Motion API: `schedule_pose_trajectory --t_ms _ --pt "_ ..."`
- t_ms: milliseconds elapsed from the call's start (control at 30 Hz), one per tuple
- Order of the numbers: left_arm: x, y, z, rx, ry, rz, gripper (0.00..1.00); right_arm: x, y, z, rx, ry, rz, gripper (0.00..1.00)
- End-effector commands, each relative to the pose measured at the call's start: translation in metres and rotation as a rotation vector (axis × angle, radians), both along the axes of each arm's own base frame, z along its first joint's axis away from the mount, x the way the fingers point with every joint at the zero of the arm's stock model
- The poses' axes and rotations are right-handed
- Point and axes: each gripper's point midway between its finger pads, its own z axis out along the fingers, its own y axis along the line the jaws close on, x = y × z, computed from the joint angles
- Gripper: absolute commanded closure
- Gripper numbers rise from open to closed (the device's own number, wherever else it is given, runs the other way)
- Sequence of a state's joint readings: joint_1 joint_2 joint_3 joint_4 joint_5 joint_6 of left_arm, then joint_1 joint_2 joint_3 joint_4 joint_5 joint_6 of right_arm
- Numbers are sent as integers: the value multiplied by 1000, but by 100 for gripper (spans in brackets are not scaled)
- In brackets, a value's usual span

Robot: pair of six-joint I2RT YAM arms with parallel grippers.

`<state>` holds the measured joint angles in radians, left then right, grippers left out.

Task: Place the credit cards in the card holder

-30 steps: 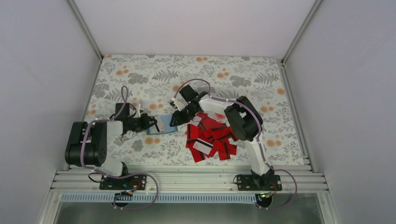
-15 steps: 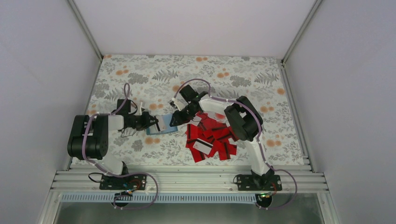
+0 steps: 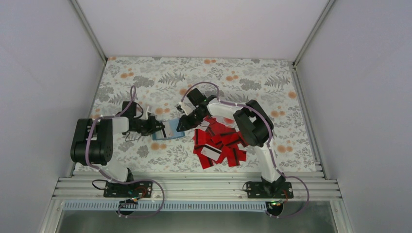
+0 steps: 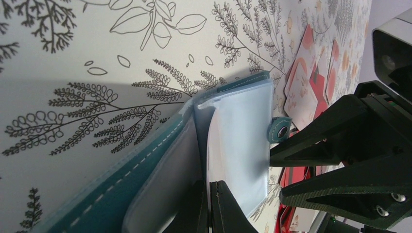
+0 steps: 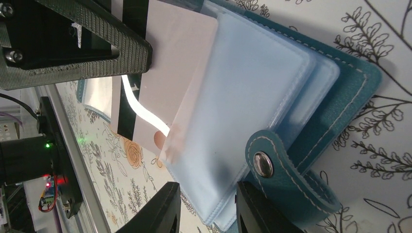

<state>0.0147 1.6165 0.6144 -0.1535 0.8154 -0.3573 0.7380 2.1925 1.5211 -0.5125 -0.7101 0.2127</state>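
The table (image 3: 145,77) has a floral cloth on it. The loose credit cards (image 3: 221,143) are heaped near the card holder (image 3: 165,132), at about 4 o'clock from it. It's a messy red pile with some black stripes and one white face up.

The holder's left of the table's middle and lying open. It's got a teal cover with pale stitching and cloudy clear pockets fanned up. The snap tab (image 5: 272,170) hangs off the edge nearest the right tool (image 5: 209,191).

One pale card (image 5: 175,73) with a reddish spot is partway into a pocket, the rest poking out. The left tool (image 4: 210,189) reaches in from 9 o'clock, fingers pressed together on that pale card. The right tool crowds in from 2 o'clock just beside the tab, fingers spread, gripping nothing I can make out.
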Motion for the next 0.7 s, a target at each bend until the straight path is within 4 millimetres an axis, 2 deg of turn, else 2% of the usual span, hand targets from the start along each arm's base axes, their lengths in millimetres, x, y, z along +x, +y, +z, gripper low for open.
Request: schedule_pose_trajectory --t_ms 0,300,667 --pt "-18 9 -18 88 98 9 98 3 -1 -6 0 -9 11 70" --pt "-18 -4 -20 79 87 -45 98 3 0 -6 3 -4 15 70" --pt "-13 -7 -25 65 89 -32 98 2 -2 -6 0 -5 18 70"
